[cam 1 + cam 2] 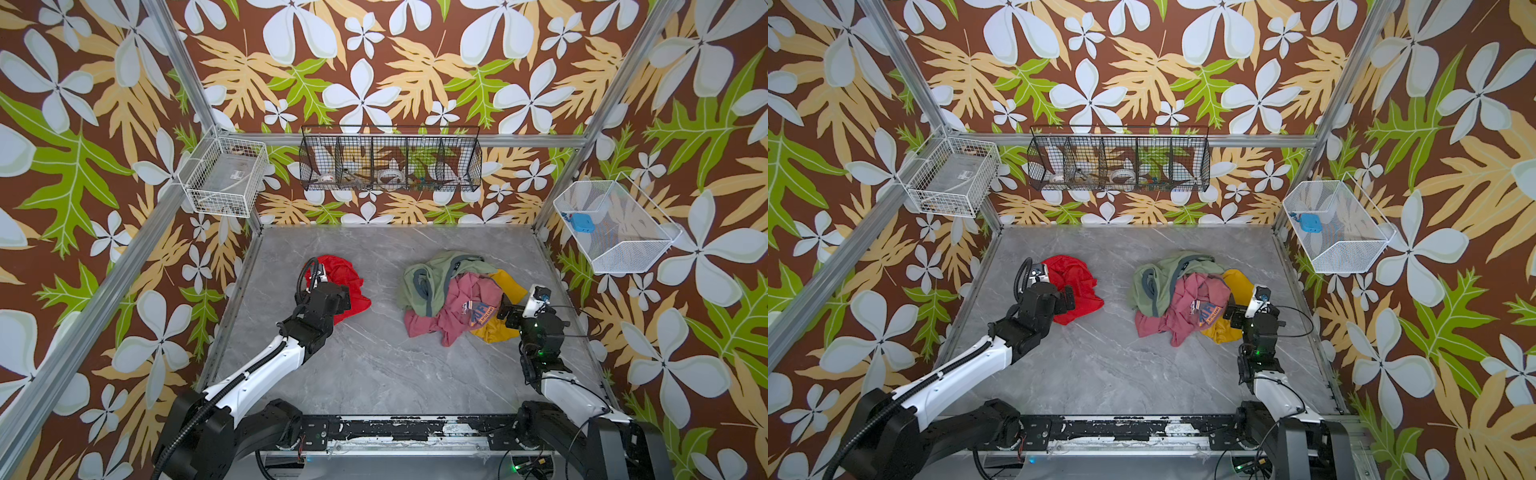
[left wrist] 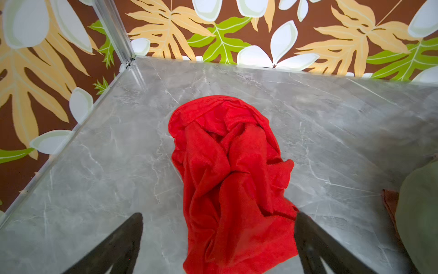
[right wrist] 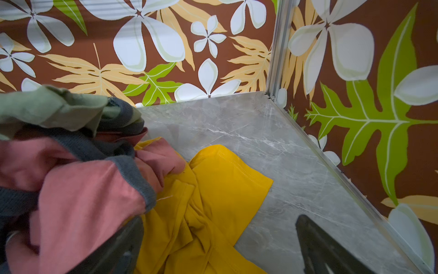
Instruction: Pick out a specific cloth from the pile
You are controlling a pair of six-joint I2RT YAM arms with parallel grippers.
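- red cloth [image 1: 349,282] lay crumpled in a loose heap on the grey marbled desk [image 1: 374,374], by itself and well apart from the pile [image 1: 453,291].
- the left hand [image 1: 344,300] hung over the near end of the red cloth, jaws spread wide and grasping nothing.
- in the left wrist view the red cloth [image 2: 227,178] ran forward from between that hand's two dark fingers [image 2: 118,244] and rested on the desk; one fingertip sat at the fabric's edge, but whether it touched could not be told.
- the pile was off to the left hand's right, across a stretch of bare desk.
- the right hand [image 1: 506,311] was also released and empty, sitting at the pile's outer side above the yellow cloth [image 1: 492,332].
- in the right wrist view the yellow cloth [image 3: 225,180] spread under and ahead of the right hand [image 3: 219,220].
- the pink shirt [image 3: 83,201], with its dark grey trim, bunched up against one finger.
- the green garment [image 3: 47,106] was heaped further ahead of that hand, over the pink shirt.
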